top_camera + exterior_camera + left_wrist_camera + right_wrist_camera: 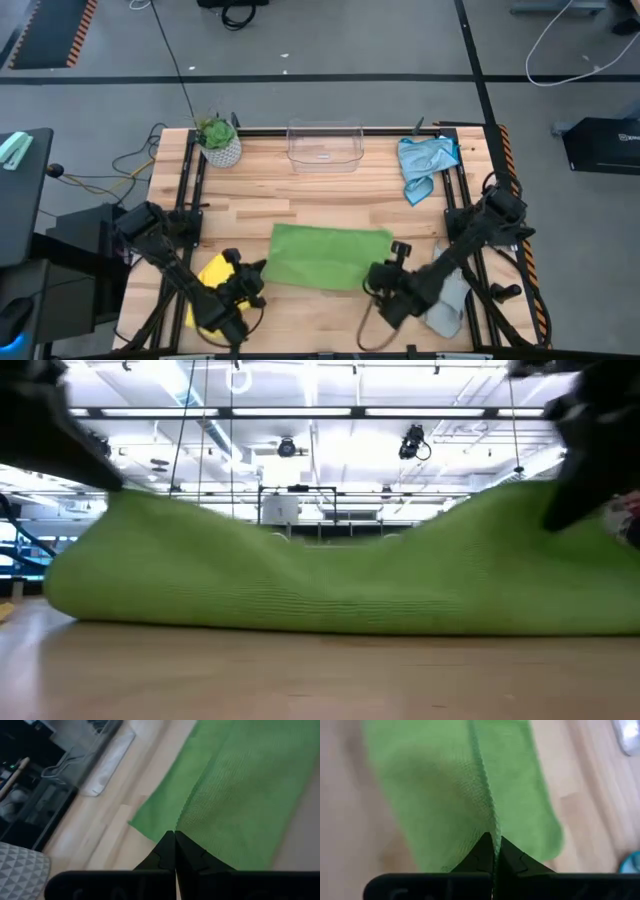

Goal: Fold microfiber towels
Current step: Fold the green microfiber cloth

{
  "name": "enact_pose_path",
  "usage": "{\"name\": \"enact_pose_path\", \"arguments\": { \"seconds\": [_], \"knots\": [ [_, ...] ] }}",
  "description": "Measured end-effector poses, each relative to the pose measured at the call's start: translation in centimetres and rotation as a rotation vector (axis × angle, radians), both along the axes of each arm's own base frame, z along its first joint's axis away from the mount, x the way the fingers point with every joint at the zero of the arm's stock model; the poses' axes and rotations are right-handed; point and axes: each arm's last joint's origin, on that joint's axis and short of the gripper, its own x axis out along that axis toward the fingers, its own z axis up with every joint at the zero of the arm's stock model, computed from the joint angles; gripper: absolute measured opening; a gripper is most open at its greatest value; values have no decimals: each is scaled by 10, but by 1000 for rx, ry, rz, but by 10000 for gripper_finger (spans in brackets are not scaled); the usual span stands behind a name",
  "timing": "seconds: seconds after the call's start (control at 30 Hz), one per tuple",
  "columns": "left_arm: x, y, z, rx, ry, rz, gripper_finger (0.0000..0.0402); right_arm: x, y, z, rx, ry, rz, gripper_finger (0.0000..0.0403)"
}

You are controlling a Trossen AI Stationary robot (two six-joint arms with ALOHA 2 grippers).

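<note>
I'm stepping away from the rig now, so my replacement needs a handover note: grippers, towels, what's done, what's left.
Left gripper: shut on the green towel, at one near corner.
Right gripper: shut on the green towel's other near corner.
Green towel: mid-table, partly doubled over, fold in progress.
Yellow towel: under the left arm, unfolded.
Blue towel: crumpled, far right.
Grey towel: under the right arm.
Done: none fully folded. Left: all four.

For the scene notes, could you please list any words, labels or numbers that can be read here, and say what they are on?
Only a "1" can be read, on a white unit hanging in the background: the green towel, blue towel, bin and plant pot show no writing; the pot bears only a pattern.
</note>
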Motion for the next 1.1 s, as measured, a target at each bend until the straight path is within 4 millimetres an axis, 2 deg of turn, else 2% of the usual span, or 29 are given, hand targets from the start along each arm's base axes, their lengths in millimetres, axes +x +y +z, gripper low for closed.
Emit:
{"name": "enact_pose_path", "arguments": {
  "seconds": [0.13,0.3,0.5,0.6,0.7,0.87,1.1],
  "knots": [
    [13,13,0,22,26,42,3,11,-16,0,-10,18,-42,8],
    [23,24,0,58,75,56,3,10,-27,-6,-9,88,-70,6],
    [29,44,-20,33,96,51,2,0,-54,-39,18,170,-167,6],
    [24,55,-26,-26,123,27,2,-6,-62,-47,25,206,-205,6],
    [19,66,-16,-90,109,2,2,-7,-66,-45,48,207,-218,5],
    [5,92,-3,-222,46,-8,2,-1,-77,-29,89,158,-224,6],
    [-2,125,-19,-401,-61,-50,2,11,-98,-23,129,163,-198,7]
  ]
}}
